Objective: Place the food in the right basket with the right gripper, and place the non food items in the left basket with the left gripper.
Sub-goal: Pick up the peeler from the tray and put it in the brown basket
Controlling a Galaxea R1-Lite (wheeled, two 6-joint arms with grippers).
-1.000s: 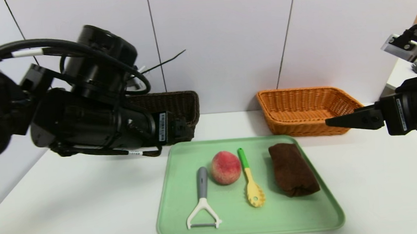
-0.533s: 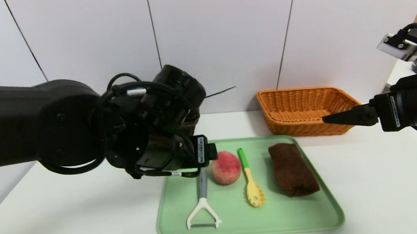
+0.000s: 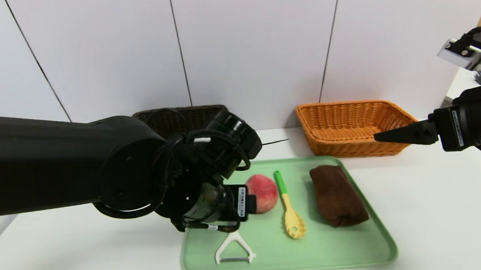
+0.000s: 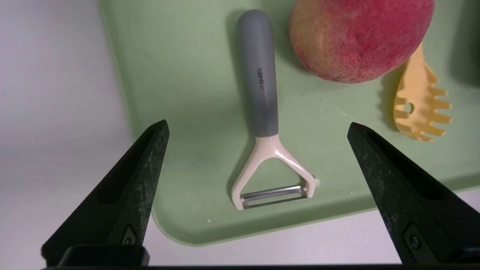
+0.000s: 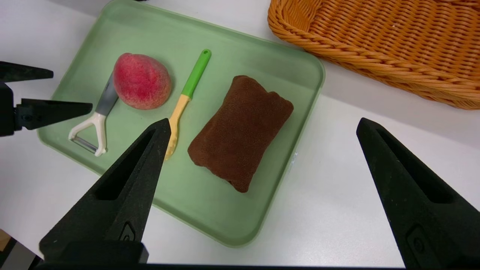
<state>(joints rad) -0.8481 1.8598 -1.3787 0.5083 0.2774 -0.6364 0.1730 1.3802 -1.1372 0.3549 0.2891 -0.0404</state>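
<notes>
On the green tray [image 3: 358, 249] lie a grey-handled white peeler [image 4: 258, 93], a red peach [image 3: 263, 190], a yellow pasta spoon with a green handle [image 3: 290, 216] and a folded brown towel [image 3: 338, 196]. My left gripper [image 4: 258, 123] hangs open just above the peeler, one finger on each side of it, touching nothing. In the head view the left wrist hides the peeler's handle, so only its white head [image 3: 234, 249] shows. Open and empty, my right gripper [image 3: 393, 135] hovers in front of the orange right basket [image 3: 350, 127], above the table beside the towel [image 5: 242, 131].
The dark brown left basket [image 3: 180, 118] stands at the back by the wall, partly behind my left arm. The peach [image 4: 356, 37] lies close beside the peeler's handle. White table surrounds the tray.
My left arm has swung from in front of the left basket rightward and down over the tray, ending above the peeler. The right arm has barely shifted. Nothing on the tray has moved.
</notes>
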